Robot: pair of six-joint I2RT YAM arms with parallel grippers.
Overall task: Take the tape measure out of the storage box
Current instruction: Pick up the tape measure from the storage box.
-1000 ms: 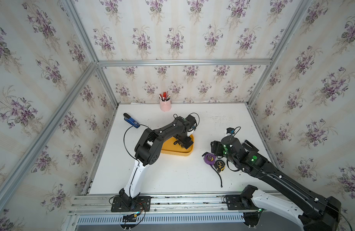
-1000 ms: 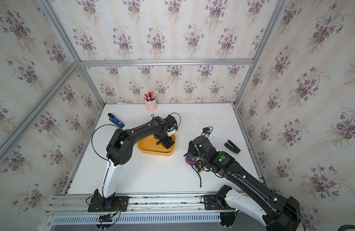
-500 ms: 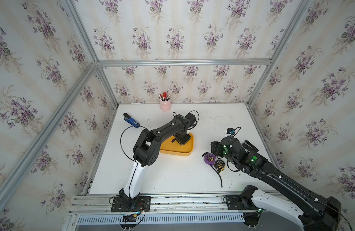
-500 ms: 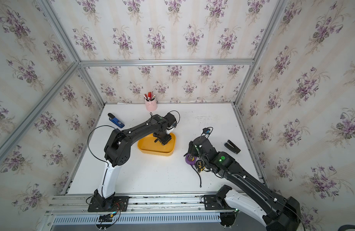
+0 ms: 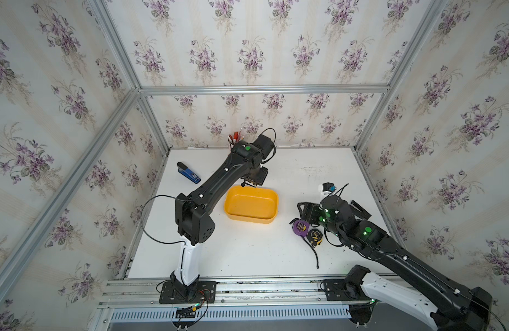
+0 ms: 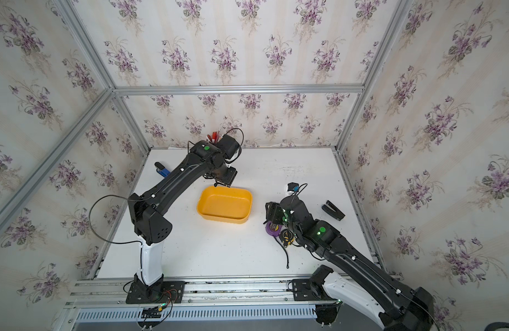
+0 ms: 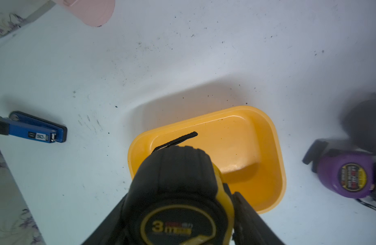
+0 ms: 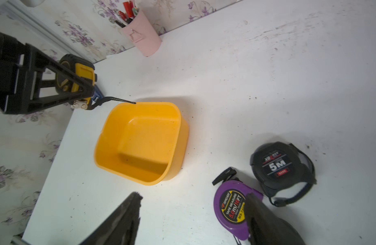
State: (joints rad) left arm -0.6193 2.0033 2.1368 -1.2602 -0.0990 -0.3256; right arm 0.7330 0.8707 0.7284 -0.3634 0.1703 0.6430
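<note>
Left end effector [image 7: 181,194] around black-yellow "3 m" tape measure [image 7: 176,182]

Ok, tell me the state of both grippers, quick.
Left gripper: closed on the black-and-yellow tape measure.
Right gripper: open, holding nothing.

Open white table [image 5: 247,258] lies at 6 o'clock of the storage box [image 5: 249,219], and again at 1 to 2 o'clock. The left gripper [image 5: 252,182], clamped on a yellow-and-black tape measure [image 7: 176,182], hangs just past the rim at 12. A blue stapler [image 5: 188,172] sits at 10. The purple tape measure [image 5: 300,227], black tape measure [image 8: 281,166] and spread-jawed right gripper [image 8: 193,196] crowd 4 o'clock.
</note>
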